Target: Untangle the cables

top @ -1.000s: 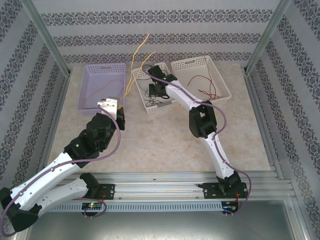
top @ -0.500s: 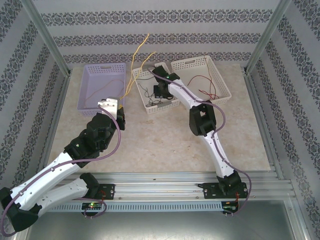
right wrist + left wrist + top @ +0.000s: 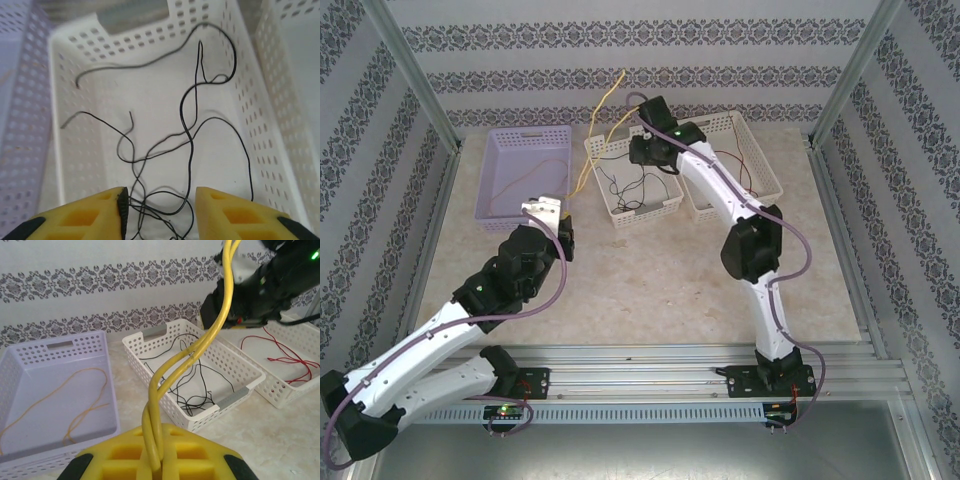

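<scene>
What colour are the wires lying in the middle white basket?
Black wires, clearest in the right wrist view.

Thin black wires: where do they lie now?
The thin black wires lie in the middle white perforated plastic basket, between the lilac basket and another white basket, top view.

The table (image 3: 650, 285) has a pale, sandy top with soft, cloudy marks. Three baskets with little holes in their walls stand on it at the far end. The purple basket (image 3: 530, 135) is on the left. The middle white basket (image 3: 650, 215) is near it, a bit apart. The right white basket (image 3: 761, 157) sits just beside the middle one.
</scene>
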Robot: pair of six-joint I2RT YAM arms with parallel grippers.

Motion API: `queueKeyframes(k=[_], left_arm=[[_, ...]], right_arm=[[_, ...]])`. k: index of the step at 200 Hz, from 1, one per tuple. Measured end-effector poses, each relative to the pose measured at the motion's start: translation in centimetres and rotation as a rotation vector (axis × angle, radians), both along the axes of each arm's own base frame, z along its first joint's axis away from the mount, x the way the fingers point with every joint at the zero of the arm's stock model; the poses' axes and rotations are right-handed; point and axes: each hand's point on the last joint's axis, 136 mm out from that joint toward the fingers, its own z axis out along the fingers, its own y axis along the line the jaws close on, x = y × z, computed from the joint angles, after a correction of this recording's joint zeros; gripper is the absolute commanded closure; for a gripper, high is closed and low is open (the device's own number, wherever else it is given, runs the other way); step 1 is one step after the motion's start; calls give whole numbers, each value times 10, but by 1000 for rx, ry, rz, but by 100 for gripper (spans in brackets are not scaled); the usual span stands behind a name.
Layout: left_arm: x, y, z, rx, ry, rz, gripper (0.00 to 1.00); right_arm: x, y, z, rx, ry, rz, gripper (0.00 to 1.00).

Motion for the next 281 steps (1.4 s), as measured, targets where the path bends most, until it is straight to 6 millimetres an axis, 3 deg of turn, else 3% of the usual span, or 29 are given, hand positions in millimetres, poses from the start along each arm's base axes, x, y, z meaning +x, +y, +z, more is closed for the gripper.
queueKeyframes(k=[31,52,103,137,204,244,281], left_arm=[[6,-18,-9,14,44,-57,100],[9,-35,-11,0,85,-119,100],[11,-73,-22,-115,241,-223,100],[2,-90,-32,-245,348,-273,100],[-21,-120,-70,-417,524,-361,100],[-33,-139,-74,-433,550,-415,100],[-38,-144,-77,-442,552,-429,100]], right_arm=[[-30,-12,13,31,-11,8,56],[-66,-25,19,76,-10,15,55],[-151,-65,67,268,-145,31,52],[-188,-83,63,384,-174,27,51],[-237,-46,28,659,-126,144,50],[-249,-21,48,743,-192,236,51],[-244,-16,61,787,-240,242,58]])
